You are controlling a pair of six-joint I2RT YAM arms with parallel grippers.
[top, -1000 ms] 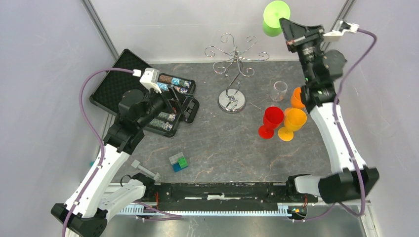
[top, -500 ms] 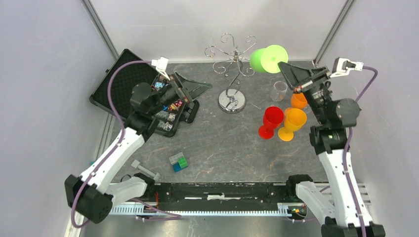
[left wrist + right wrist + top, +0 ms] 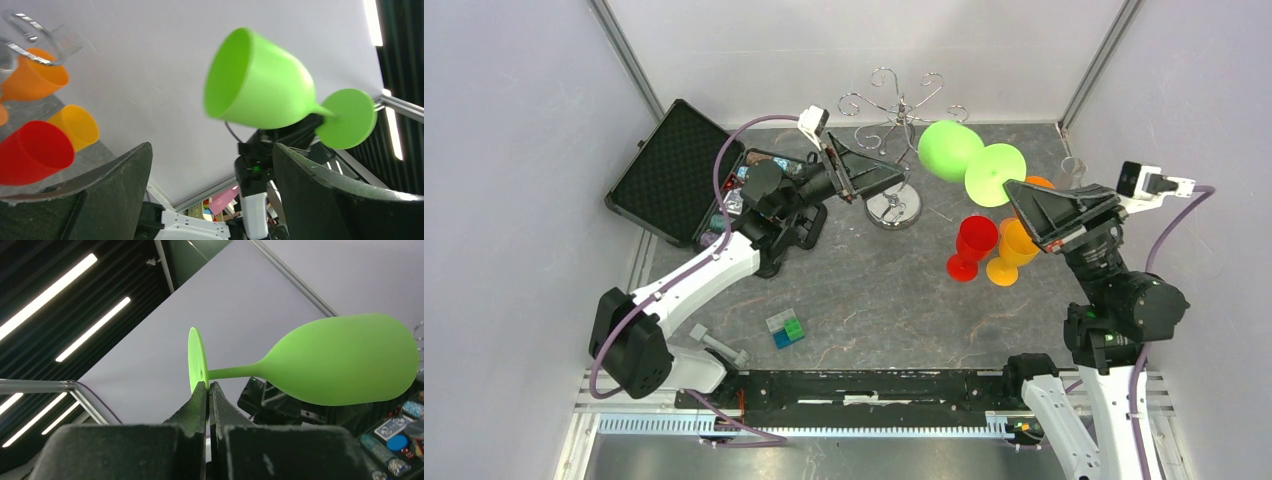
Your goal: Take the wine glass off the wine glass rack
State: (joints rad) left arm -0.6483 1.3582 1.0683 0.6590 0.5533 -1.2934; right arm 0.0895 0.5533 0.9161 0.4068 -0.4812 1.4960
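Just right of the rack, clear of its arms: green glass hanging sideways, pinched only at the foot's rim by the right gripper. Close beside the rack, left gripper spread wide, empty. Thin hold: may pivot or slip, dropping onto the cups.

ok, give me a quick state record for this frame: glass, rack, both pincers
wine glass: green, off the rack, in the air, lying on its side
held by: right pincer, shut on the rim of the glass's foot
left pincer: open, empty, raised, facing the mouth of the bowl
rack: standing on the table, no glass on its arms
others: red glass and orange glass, upright on the table to the right of the rack
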